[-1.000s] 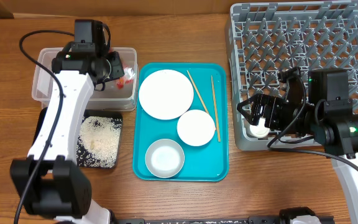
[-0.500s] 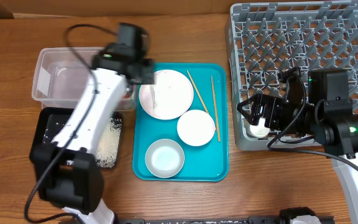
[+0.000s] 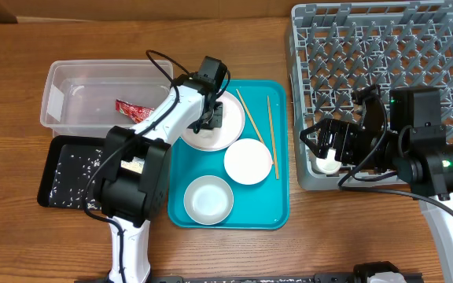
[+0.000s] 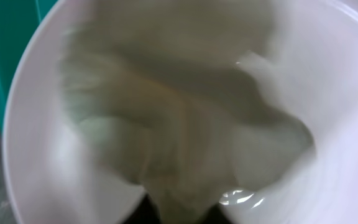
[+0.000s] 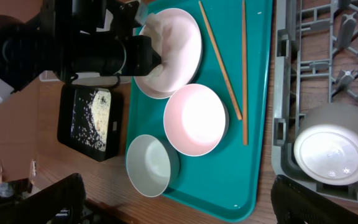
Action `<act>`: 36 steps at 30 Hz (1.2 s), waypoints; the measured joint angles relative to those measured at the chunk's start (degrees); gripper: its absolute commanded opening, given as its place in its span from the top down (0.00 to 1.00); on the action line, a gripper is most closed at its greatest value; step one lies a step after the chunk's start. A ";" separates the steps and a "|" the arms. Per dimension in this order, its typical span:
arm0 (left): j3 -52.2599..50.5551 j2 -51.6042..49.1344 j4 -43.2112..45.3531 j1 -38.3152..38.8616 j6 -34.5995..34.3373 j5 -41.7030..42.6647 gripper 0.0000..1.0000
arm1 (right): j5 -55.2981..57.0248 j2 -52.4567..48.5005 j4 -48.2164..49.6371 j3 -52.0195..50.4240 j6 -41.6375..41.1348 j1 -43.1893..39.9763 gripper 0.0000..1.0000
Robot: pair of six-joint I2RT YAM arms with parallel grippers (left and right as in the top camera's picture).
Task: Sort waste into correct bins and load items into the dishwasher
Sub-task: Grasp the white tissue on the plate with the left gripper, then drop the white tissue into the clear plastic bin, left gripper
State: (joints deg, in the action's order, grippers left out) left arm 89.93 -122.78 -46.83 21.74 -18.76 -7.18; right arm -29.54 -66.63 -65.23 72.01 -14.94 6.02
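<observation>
My left gripper (image 3: 211, 118) is down on the flat white plate (image 3: 191, 137) on the teal tray. It is right against the crumpled white tissue (image 4: 179, 112), which fills the blurred left wrist view; the jaws are hidden. The right wrist view shows the tissue (image 5: 160, 28) on the plate (image 5: 179, 56) at that gripper (image 5: 143, 55). The red-and-white wrapper (image 3: 128, 108) lies in the clear tub (image 3: 61, 94). Rice (image 3: 77, 169) lies in the black tray (image 3: 61, 153). My right gripper (image 3: 326, 144) is open above the small cup (image 3: 329, 165) in the grey rack (image 3: 384, 47).
The teal tray (image 3: 266, 204) also holds a pinkish bowl (image 3: 248, 161), a second bowl (image 3: 208, 199) and two chopsticks (image 3: 272, 137) along its right side. The rack fills the back right. The left arm stretches across the black tray and the tub's corner.
My left arm swung right from the clear tub to the plate. The wrapper now lies loose in the tub. The right arm has not moved.
</observation>
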 measured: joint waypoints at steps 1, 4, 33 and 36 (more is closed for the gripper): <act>0.76 0.00 -1.44 -0.02 0.02 0.15 0.96 | 0.02 0.00 0.00 0.00 0.00 0.02 0.03; 3.82 0.44 -6.86 -0.04 -0.13 0.52 0.96 | 0.00 0.00 0.00 0.00 -0.02 0.02 0.03; 10.12 26.60 -25.31 -16.11 5.68 1.84 0.23 | 4.66 -0.02 2.91 0.00 0.00 0.02 0.01; 11.17 35.71 -27.65 -10.99 6.05 1.79 0.00 | 5.75 -0.02 5.16 0.00 0.00 0.00 0.00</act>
State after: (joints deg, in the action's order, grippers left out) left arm 101.10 -87.07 -74.48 10.74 -12.71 -5.39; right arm -23.79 -66.65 -60.07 72.01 -14.94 6.02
